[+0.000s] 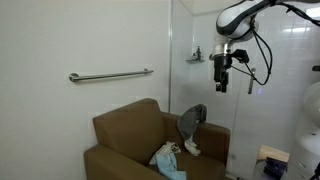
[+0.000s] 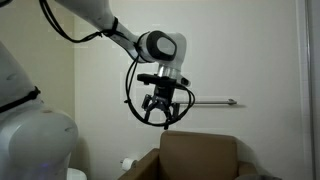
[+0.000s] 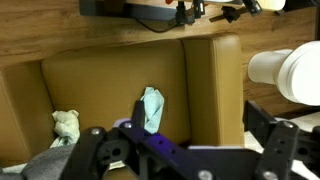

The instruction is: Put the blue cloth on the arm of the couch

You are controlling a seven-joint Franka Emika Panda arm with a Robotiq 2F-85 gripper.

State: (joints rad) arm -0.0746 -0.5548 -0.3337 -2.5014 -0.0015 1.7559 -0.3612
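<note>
The blue cloth [image 3: 151, 108] lies crumpled on the seat of the brown couch [image 3: 100, 85], close to the inner side of one couch arm [image 3: 212, 85]. It also shows on the seat in an exterior view [image 1: 166, 155]. My gripper [image 3: 185, 150] is open and empty. It hangs high above the couch in both exterior views [image 1: 222, 82] [image 2: 163, 120], well apart from the cloth.
A white cloth [image 3: 66, 125] and a grey cloth [image 1: 192, 118] also sit on the couch. A grab bar [image 1: 110, 75] runs along the wall. A white paper roll [image 3: 280, 70] is beside the couch. A tiled wall and a small box [image 1: 272, 158] are nearby.
</note>
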